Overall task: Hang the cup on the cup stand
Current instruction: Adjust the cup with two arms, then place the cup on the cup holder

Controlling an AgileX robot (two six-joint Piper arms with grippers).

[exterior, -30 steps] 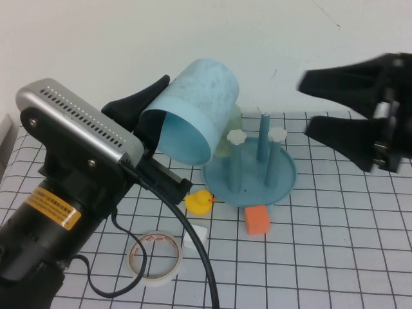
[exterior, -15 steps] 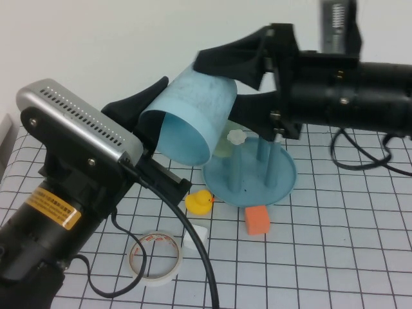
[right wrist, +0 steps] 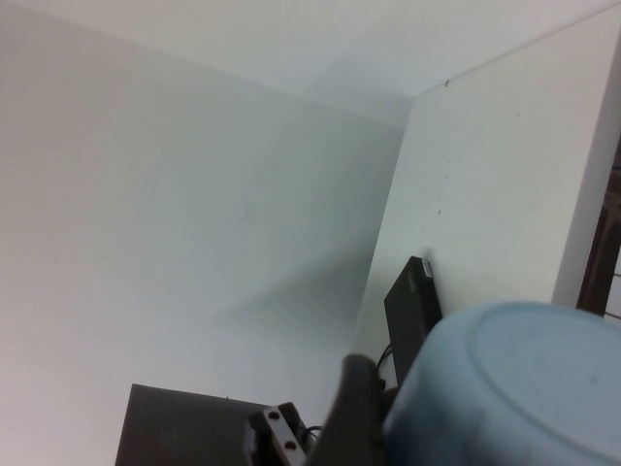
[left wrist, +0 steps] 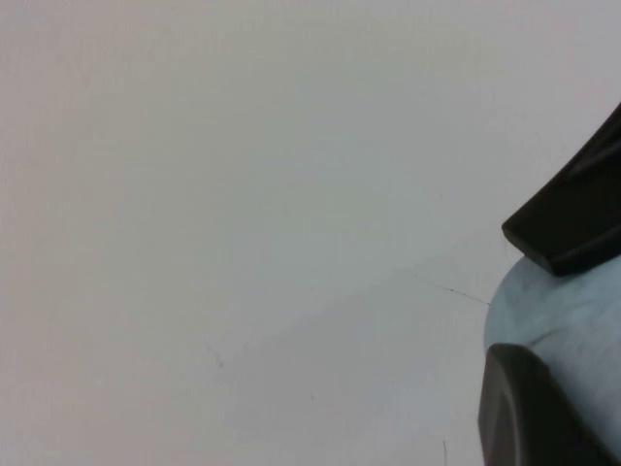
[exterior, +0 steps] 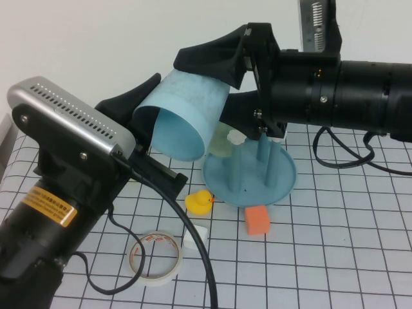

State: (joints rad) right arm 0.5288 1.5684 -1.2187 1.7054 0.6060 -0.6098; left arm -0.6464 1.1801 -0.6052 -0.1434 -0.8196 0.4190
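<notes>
Right hand (exterior: pixel 215 90) swung in from the far right; its fingers now straddle the closed end of the cup (exterior: pixel 183 112). Left hand (exterior: pixel 138 122) and cup shifted slightly left.

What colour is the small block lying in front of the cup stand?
Orange block, clearest in the high view.

Sky-blue cup (exterior: pixel 187 112) between black grippers — left (exterior: pixel 151 135), right (exterior: pixel 222 84) — teal stand (exterior: pixel 283 177), black-gridded white table (exterior: pixel 335 257).
</notes>
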